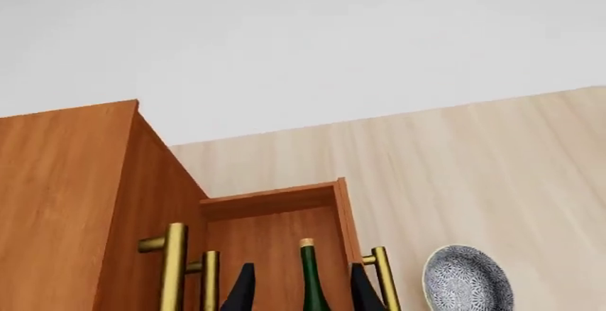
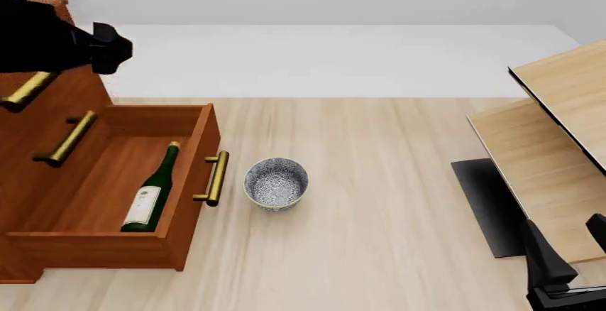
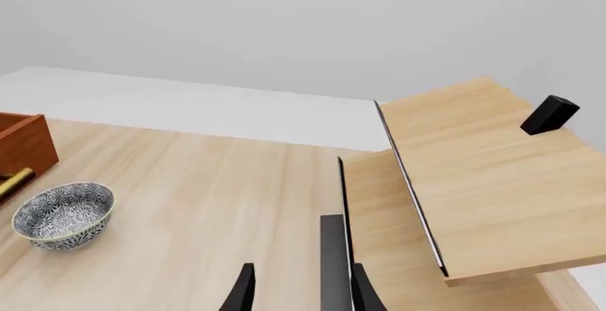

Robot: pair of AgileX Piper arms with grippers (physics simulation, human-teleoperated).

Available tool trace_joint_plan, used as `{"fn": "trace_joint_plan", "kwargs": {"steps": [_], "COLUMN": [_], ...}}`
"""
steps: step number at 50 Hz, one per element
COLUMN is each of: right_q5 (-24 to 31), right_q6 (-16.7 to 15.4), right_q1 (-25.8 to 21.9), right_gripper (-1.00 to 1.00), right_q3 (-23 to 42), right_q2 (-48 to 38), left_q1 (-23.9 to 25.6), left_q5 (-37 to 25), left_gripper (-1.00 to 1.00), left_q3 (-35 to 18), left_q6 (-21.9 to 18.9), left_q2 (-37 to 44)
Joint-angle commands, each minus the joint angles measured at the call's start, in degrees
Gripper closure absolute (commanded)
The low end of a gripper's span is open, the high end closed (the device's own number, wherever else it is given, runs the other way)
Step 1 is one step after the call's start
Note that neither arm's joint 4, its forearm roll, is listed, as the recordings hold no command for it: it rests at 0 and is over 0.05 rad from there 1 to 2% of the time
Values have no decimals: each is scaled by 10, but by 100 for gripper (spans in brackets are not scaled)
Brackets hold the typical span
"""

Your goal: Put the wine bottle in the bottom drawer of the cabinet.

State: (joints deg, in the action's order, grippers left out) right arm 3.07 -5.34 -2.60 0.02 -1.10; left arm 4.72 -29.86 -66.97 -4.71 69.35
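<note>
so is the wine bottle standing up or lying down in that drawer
Lying down. The wine bottle rests on its side on the floor of the open bottom drawer, cork toward the back, label facing up.

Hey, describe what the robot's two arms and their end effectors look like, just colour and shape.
Both arms are matte black with no visible markings or cables. The left arm is a bulky, blocky housing with rounded joints. Its end effector has two slim, tapered black fingers. The right end effector looks the same: two narrow, pointed black fingers on a black base.

Dark green wine bottle (image 2: 152, 190), white label; reddish-brown cabinet (image 2: 47, 119); speckled bowl (image 2: 275, 182).
</note>
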Motion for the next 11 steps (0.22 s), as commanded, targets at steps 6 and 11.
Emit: {"fn": "trace_joint_plan", "kwargs": {"steps": [6, 11], "right_q5": [-2, -2], "right_q6": [-4, -6], "right_q1": [-2, -4], "right_gripper": [-100, -100], "right_q3": [0, 0], "right_q2": [-2, -3], "left_q1": [5, -2], "left_q5": [-108, -138], "left_gripper": [-100, -100], "left_q3": [-94, -128], "left_q6": [5, -3], "left_q2": [-94, -112]}}
